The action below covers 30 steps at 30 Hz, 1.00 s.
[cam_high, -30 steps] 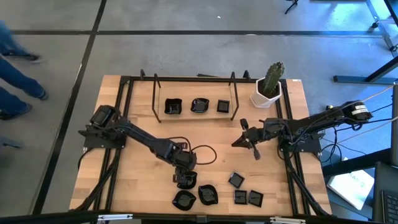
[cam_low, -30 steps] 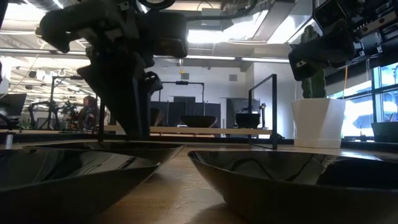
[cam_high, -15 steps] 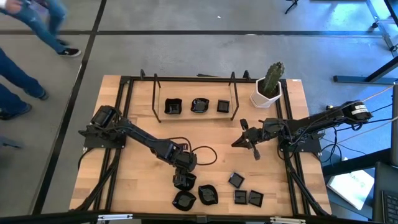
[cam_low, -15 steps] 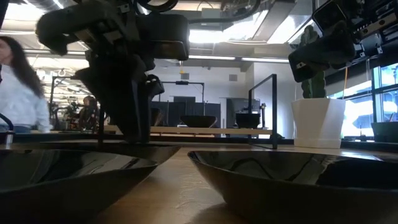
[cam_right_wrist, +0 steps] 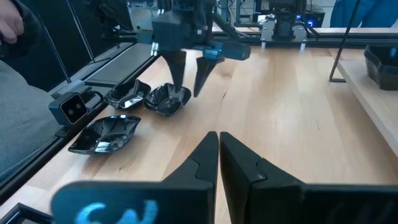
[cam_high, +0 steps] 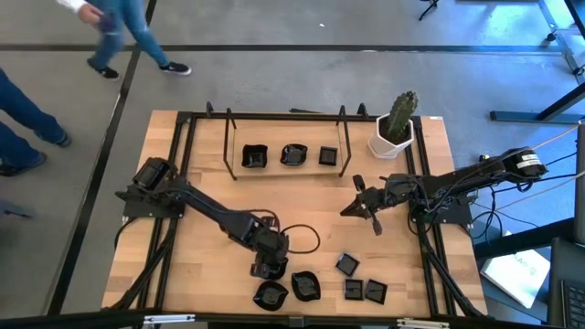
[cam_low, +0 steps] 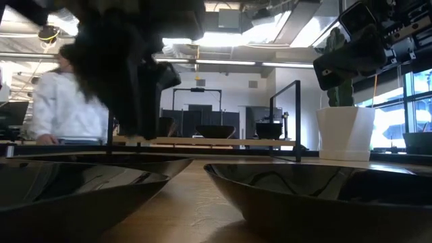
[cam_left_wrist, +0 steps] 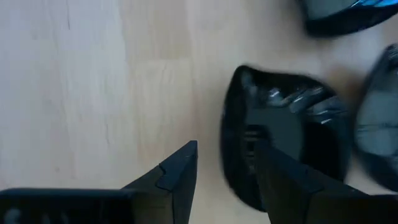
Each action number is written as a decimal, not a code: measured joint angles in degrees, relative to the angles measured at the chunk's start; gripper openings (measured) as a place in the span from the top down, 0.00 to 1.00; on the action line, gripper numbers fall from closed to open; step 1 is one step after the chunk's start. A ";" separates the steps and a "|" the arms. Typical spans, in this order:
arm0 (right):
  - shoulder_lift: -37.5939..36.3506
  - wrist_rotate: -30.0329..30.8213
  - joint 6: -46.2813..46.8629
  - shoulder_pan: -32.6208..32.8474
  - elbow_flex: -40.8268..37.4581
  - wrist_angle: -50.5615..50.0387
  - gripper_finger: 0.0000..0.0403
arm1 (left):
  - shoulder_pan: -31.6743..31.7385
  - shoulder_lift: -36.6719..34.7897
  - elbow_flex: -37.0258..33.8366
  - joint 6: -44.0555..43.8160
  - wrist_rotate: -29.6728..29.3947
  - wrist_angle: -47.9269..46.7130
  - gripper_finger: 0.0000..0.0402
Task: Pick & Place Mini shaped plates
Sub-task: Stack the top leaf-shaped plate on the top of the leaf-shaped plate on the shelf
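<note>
Several tiny glossy black dishes lie on the wooden table near its near edge, and three more sit in the wire-framed tray at the far side. My left gripper is open and points down over one wavy-rimmed dish. One finger is above the dish's hollow, the other outside its rim over bare wood. The right wrist view also shows the left gripper at this dish. My right gripper is shut and hangs in the air at the table's right middle. My left gripper stands astride the dish's rim from above, pointing down. I cannot tell whether either finger touches the dish; the dish lies flat on the table.
A white pot with a green cactus stands at the far right corner. Two dishes lie just nearward of the left gripper, three squarer ones to their right. A cable loops on the table. People move beyond the far edge.
My left gripper has moved only slightly, near the wavy-rimmed dish, staying open. A person has walked past beyond the table's far side. The dishes have not moved.
</note>
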 joint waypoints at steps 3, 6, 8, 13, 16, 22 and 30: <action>0.00 0.02 -0.02 0.00 0.00 -0.32 0.96 | -0.87 1.25 -0.13 0.05 -2.11 -2.69 0.62; 0.00 0.03 -0.02 0.00 0.02 -0.28 0.96 | -0.93 1.86 -0.05 -0.83 -2.20 -1.76 0.62; 0.00 0.03 -0.02 -0.02 0.00 -0.19 0.96 | -0.66 2.28 -0.05 -1.12 -1.66 -1.83 0.62; 0.00 0.03 0.00 0.00 0.01 -0.13 0.96 | -0.27 2.66 -0.05 -1.12 0.34 -1.31 0.62; 0.00 0.03 0.00 -0.02 0.02 -0.15 0.96 | -0.27 2.66 -0.05 -0.51 -0.23 -0.44 0.62; 0.00 0.00 0.01 -0.01 0.00 -0.80 0.96 | -0.38 3.16 -0.05 -0.33 -0.36 1.52 0.62; 0.00 0.00 0.06 -0.01 0.01 -0.54 0.96 | -0.34 4.48 -0.05 1.82 -1.11 0.96 0.63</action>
